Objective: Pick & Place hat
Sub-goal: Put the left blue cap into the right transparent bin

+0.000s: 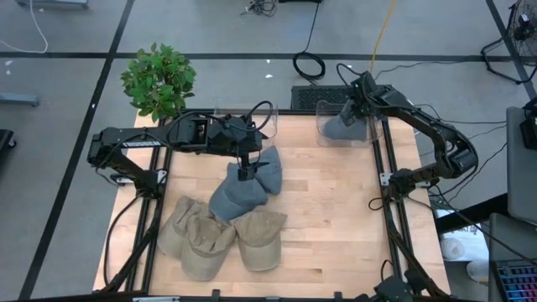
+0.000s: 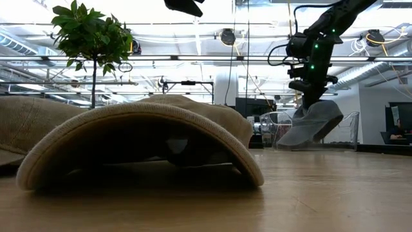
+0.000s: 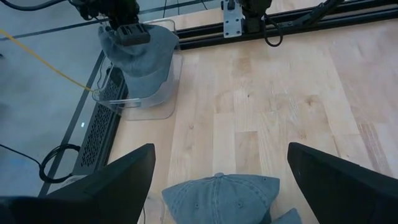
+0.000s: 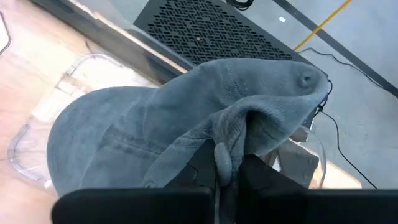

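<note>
Right hand (image 4: 219, 163) — pinched fold of grey hat (image 4: 186, 118)

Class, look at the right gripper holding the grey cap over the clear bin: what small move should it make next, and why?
Probably open its fingers and let go. The right gripper is shut on a grey cap, which already hangs over the clear bin at the table's far right corner. The left gripper is open above another grey cap, so it seems set for the next pick.

No legible text — none anywhere
</note>
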